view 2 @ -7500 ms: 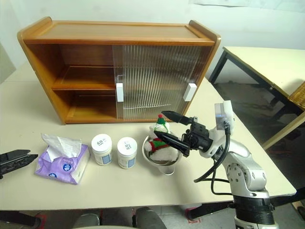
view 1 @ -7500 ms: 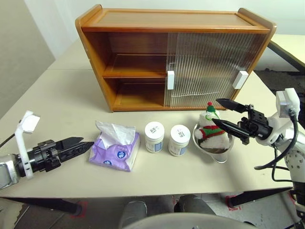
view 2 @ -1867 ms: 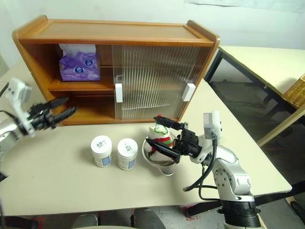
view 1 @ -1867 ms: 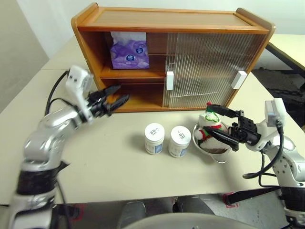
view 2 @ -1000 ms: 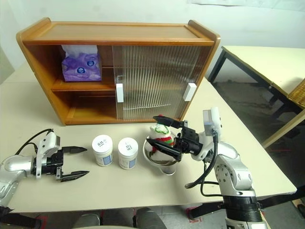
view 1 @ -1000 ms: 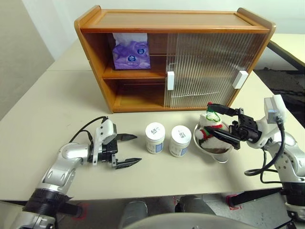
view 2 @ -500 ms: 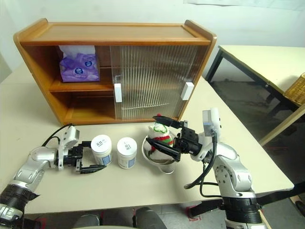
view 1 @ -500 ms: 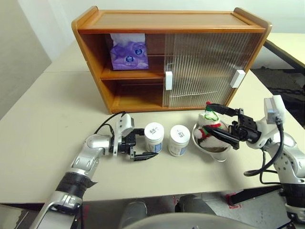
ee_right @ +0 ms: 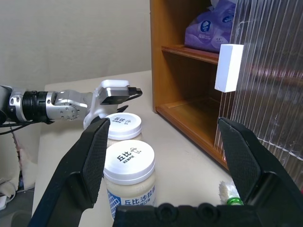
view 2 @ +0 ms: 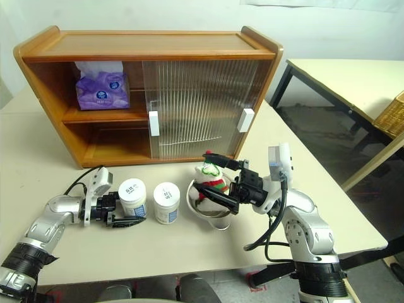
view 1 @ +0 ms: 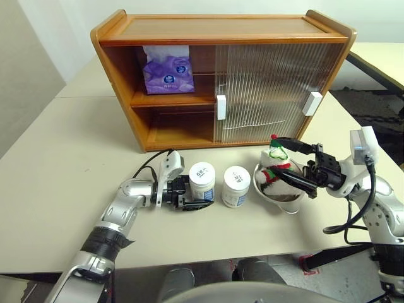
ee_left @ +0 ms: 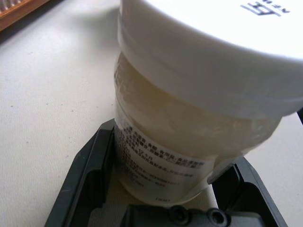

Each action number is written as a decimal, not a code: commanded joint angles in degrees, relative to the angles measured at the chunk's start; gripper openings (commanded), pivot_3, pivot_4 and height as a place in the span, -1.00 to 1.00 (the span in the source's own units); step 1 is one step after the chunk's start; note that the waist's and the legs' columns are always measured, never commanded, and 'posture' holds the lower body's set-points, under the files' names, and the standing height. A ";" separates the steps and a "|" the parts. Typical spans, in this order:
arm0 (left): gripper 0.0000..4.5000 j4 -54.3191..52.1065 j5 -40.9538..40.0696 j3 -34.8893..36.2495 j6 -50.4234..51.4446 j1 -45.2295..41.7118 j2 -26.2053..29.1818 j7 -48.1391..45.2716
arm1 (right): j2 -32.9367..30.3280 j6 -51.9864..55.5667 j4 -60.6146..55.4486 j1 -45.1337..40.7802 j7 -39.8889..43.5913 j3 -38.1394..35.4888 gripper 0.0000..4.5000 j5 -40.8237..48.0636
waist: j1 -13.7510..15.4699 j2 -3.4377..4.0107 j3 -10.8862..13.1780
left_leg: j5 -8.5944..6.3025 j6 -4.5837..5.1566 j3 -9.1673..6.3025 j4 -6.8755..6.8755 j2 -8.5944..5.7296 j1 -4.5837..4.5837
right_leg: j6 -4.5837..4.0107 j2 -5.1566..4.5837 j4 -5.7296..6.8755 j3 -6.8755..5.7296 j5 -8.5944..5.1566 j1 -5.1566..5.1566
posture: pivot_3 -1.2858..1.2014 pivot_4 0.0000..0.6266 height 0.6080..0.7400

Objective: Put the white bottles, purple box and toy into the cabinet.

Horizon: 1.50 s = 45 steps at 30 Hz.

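our left gripper (view 1: 191,193) has slid in around the nearer squat white plastic jar (view 1: 201,182) and its fingers are closing toward the jar's sides, not visibly clamped yet. the second white jar (view 1: 235,186) stands just beside it. the lilac tissue pack (view 1: 165,69) already sits on the honey-brown wooden cabinet's (view 1: 221,28) upper shelf. our right gripper (view 1: 287,163) hangs spread over the plush toy (view 1: 276,165) in its metal bowl (view 1: 285,203).

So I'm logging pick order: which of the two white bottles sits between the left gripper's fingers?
The white bottle on the robot's left, farther from the metal bowl; the left gripper brackets it, while the other bottle stands free.
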 commanded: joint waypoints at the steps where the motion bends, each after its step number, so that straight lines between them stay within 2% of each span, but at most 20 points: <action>1: 0.41 0.68 0.54 5.79 -0.55 -0.68 0.22 7.89 | -0.46 0.22 0.04 -0.36 0.38 0.36 1.00 -0.46 | -0.15 -0.01 0.01 | 0.01 0.00 0.00 0.00 0.01 0.00 | -0.01 0.01 0.00 0.00 -0.01 -0.02 | -0.07 -1.00 1.00; 5: 0.41 2.91 4.32 7.78 -0.87 -4.83 -0.26 17.12 | -0.37 0.34 0.84 -1.07 0.87 0.73 1.00 -0.49 | 0.03 -0.02 0.02 | 0.17 0.03 0.00 0.03 -0.01 -0.01 | -0.09 0.05 0.00 0.00 -0.02 0.02 | -0.05 -1.00 1.00; 10: 0.41 6.88 6.23 8.75 4.24 -12.78 -4.95 27.36 | 0.42 0.08 1.86 -2.31 1.22 1.56 1.00 -0.82 | 1.29 -0.06 0.05 | 0.18 0.04 0.00 0.33 -0.10 -0.02 | -0.01 0.02 -0.07 0.04 0.07 0.22 | -0.05 -1.00 1.00; 15: 0.41 11.04 8.74 8.44 5.99 -16.80 -7.49 33.51 | 0.44 -0.13 1.91 -2.28 1.19 1.73 1.00 -0.86 | 1.16 -0.14 0.11 | 0.17 0.05 0.00 0.38 -0.12 0.00 | -0.32 0.01 -0.08 0.06 0.30 0.27 | -0.06 -1.00 1.00; 18: 0.41 13.96 9.48 8.91 7.22 -18.57 -9.36 37.37 | 0.41 -0.21 1.48 -1.75 1.03 1.60 1.00 -0.79 | 1.13 -0.18 0.13 | 0.17 0.05 0.01 0.34 -0.14 -0.01 | 0.19 0.01 -0.10 0.06 0.53 0.27 | -0.06 -1.00 1.00; 24: 0.41 19.17 11.74 9.04 6.40 -22.31 -11.65 44.43 | 0.58 -0.14 0.94 -1.29 0.56 1.68 1.00 -0.72 | 1.26 -0.41 0.29 | 0.20 0.00 0.01 0.35 -0.16 -0.04 | 0.35 0.01 -0.17 0.08 0.46 0.28 | -0.06 -1.00 1.00; 30: 0.41 24.45 12.83 9.51 5.14 -26.20 -13.43 49.48 | 0.44 -0.27 1.17 -1.51 0.72 1.75 1.00 -0.77 | 1.32 -0.52 0.36 | 0.20 0.01 0.01 0.38 -0.19 -0.01 | 0.41 0.01 -0.19 0.09 0.47 0.34 | -0.07 -1.00 1.00; 39: 0.41 34.35 11.76 12.25 3.41 -31.63 -15.97 51.96 | 0.45 -0.30 0.67 -1.20 0.47 1.58 1.00 -0.65 | 1.71 -0.63 0.44 | 0.27 0.09 0.01 0.43 -0.21 0.12 | 0.67 0.01 -0.19 0.09 0.43 0.50 | -0.07 -1.00 1.00; 43: 0.41 36.18 11.84 12.91 3.15 -32.60 -16.47 52.19 | 0.33 -0.34 0.73 -1.22 0.46 1.48 1.00 -0.71 | 1.51 -0.78 0.62 | 0.36 0.19 0.01 0.43 -0.27 0.45 | 0.27 0.01 -0.18 0.09 0.41 0.82 | -0.07 -1.00 1.00; 45: 0.74 36.37 12.02 13.06 3.06 -32.60 -16.40 52.26 | 0.29 -0.29 0.69 -1.16 0.41 1.41 1.00 -0.68 | 1.38 -0.82 0.66 | 0.35 0.19 0.01 0.43 -0.32 0.53 | 0.24 0.00 -0.18 0.09 0.44 0.90 | -0.07 -1.00 1.00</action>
